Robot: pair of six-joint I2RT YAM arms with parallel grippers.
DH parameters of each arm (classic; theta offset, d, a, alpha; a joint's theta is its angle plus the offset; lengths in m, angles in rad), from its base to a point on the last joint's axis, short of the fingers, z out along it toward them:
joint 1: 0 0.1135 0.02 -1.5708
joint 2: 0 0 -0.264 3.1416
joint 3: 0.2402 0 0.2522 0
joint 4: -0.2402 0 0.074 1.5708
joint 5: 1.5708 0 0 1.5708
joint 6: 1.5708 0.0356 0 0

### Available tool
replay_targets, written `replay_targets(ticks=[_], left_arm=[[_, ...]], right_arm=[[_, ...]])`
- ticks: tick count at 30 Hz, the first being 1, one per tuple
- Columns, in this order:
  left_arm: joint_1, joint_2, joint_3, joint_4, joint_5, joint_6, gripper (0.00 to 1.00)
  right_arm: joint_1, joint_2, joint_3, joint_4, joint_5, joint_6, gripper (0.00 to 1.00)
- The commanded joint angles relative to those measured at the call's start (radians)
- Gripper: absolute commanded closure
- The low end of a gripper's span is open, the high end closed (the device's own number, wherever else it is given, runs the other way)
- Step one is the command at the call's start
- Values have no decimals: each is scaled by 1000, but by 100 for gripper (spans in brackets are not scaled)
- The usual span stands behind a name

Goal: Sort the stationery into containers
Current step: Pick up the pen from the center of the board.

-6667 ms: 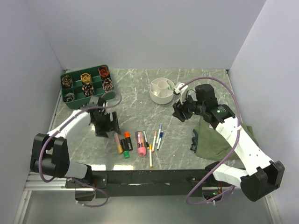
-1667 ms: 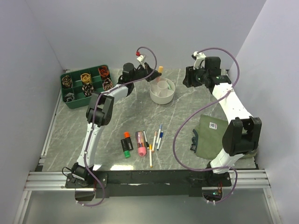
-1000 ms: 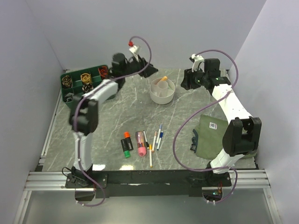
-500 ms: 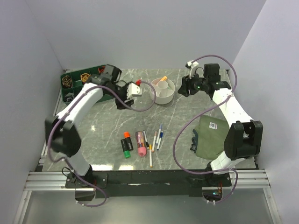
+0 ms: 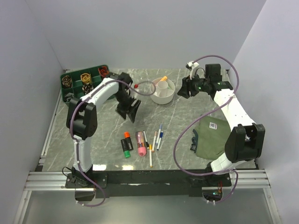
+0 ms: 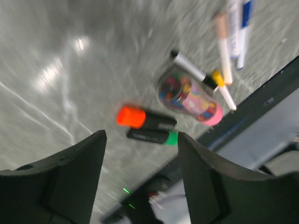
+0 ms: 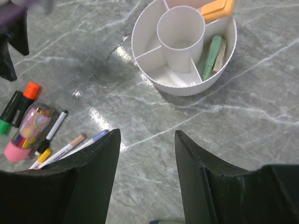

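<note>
Several pens and markers lie loose near the table's front middle: an orange-capped black marker (image 5: 126, 139) (image 6: 145, 118), a green-capped black marker (image 5: 125, 150) (image 6: 154, 136), a thick pink one (image 5: 140, 143) (image 6: 189, 95), a thin yellow pen (image 5: 150, 156) and white pens (image 5: 159, 135) (image 6: 231, 37). The white round bowl (image 5: 159, 99) (image 7: 187, 88) holds an orange-capped tan marker (image 7: 215, 9) and a green pen (image 7: 211, 56). My left gripper (image 5: 131, 112) (image 6: 140, 137) hangs open and empty above the markers. My right gripper (image 5: 182, 91) (image 7: 147, 134) is open and empty just right of the bowl.
A dark green compartment tray (image 5: 70, 99) with coiled bands sits at the back left. An olive-green cloth pouch (image 5: 212, 135) lies at the front right. Grey walls close in the table on three sides.
The left arm has moved up from beside the loose pens to between them and the bowl, empty. The orange-capped tan marker now rests in the bowl. The right gripper moved toward the back.
</note>
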Motion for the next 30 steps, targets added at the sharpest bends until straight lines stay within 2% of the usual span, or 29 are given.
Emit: replay_targets(ticks=[1,11,16,23,30], left_arm=[[-22,-53,-98,-56,-82,-209,27],[-40,39,-130,-30,-145,-276,25],[-45,70,-145,-21,-148,-287,35],[-43,114,-164,-10,-137,-298,35],[-43,136,-182,-1,-143,-306,40]], right_arm=[[-4,24,76,-44,-31,-32,42],[-4,75,140,-92,-41,-34,42],[-4,78,156,-118,-15,-68,42],[-4,102,191,-134,-12,-68,42],[-4,127,220,-153,-4,-86,42]])
